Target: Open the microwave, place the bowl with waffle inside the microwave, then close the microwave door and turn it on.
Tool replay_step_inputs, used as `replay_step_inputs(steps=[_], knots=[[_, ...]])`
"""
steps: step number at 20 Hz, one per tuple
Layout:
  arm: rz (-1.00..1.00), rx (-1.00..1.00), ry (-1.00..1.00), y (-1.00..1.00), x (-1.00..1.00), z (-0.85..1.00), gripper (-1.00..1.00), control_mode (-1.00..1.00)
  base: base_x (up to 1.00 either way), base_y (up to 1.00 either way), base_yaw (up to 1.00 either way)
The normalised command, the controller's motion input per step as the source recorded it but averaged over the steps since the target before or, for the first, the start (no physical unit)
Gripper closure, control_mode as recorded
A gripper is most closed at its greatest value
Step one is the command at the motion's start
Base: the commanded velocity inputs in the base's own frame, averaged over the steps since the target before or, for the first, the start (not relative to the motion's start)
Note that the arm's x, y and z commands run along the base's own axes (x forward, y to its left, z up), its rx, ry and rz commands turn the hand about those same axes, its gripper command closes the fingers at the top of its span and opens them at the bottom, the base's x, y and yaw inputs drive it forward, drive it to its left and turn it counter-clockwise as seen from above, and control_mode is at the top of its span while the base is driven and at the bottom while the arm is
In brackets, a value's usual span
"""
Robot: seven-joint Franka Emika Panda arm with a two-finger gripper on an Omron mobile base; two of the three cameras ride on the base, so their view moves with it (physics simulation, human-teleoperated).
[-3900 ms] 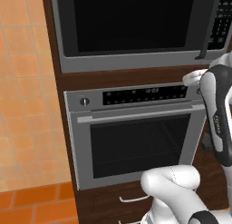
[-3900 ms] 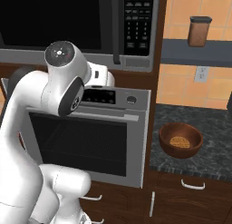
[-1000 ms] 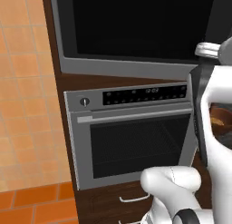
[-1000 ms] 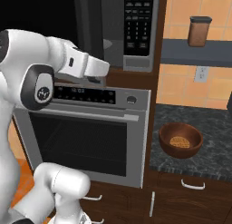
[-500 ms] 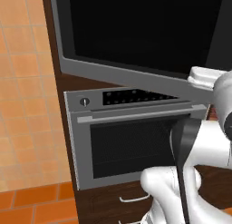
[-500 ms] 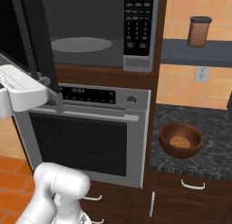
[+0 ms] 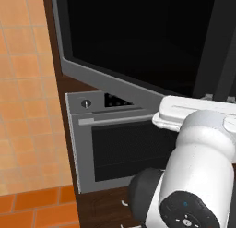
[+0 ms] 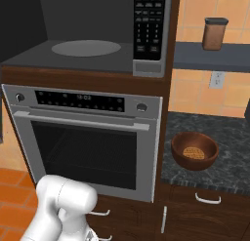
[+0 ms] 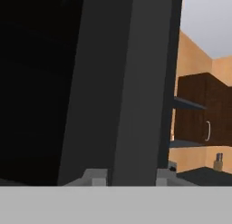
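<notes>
One wide black microwave door [image 7: 138,42] swings open over the steel oven [image 7: 115,148] in the left base view. Right base view: grey microwave [image 8: 93,45] cavity exposed; bowl with waffle [image 8: 194,150] on the dark counter [image 8: 229,137]. Hand view: gripper [image 9: 127,175] at the door's edge.

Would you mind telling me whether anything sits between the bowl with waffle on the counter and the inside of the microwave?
Nothing visible does. The microwave door is swung wide to the left, so the grey cavity with its round plate is exposed. The bowl with waffle sits on the dark counter lower right of it, with open space between them.
</notes>
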Motion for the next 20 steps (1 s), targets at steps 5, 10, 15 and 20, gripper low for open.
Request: replay_step_inputs(steps=[5, 10, 15, 20], knots=[[-0.06, 0.0, 0.0, 0.22, 0.19, -0.03, -1.0, -1.0, 0.0, 0.0, 0.0], [0.0, 0.01, 0.0, 0.07, 0.21, -0.03, -1.0, -1.0, 0.0, 0.0, 0.0], [-0.06, 0.0, -0.01, 0.01, -0.06, 0.14, -1.0, -1.0, 0.0, 0.0, 0.0], [-0.02, 0.0, 0.0, 0.14, -0.65, 0.07, -1.0, -1.0, 0.0, 0.0, 0.0]])
